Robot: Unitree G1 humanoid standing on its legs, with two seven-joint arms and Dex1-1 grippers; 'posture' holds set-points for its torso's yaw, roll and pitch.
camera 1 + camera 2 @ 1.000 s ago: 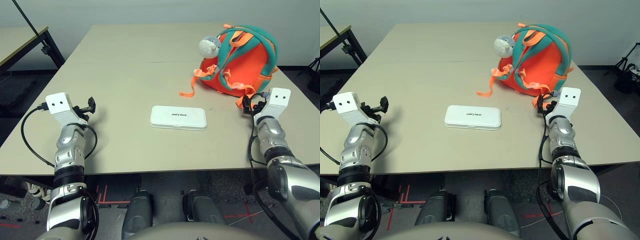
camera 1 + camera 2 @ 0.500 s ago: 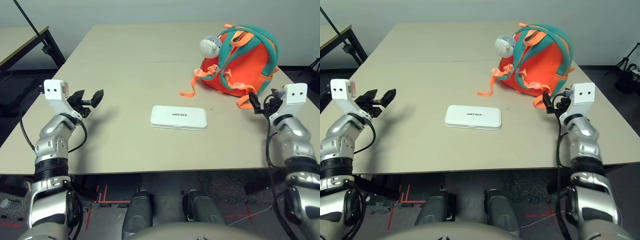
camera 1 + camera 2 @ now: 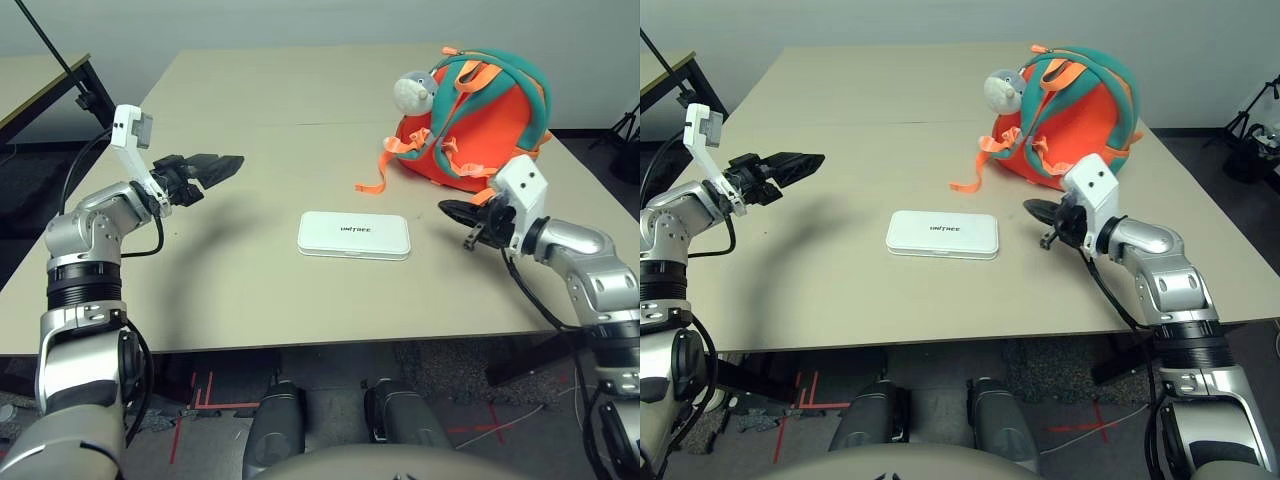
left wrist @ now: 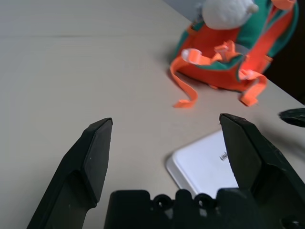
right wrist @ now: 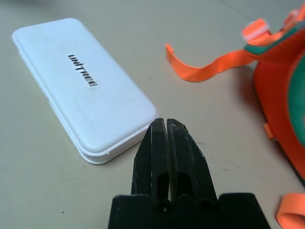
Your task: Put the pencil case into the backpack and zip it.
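Nothing is done yet — the pencil case [image 3: 354, 235] lies untouched on the worktop [image 3: 250, 130], apart from the backpack [image 3: 478, 120], with the left claw [image 4: 167, 143] spread wide and the right claw [image 5: 164, 138] pinched empty — packing and zipping both remain.

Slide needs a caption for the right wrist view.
Shut right gripper poised above table near white pencil case, orange backpack beside.
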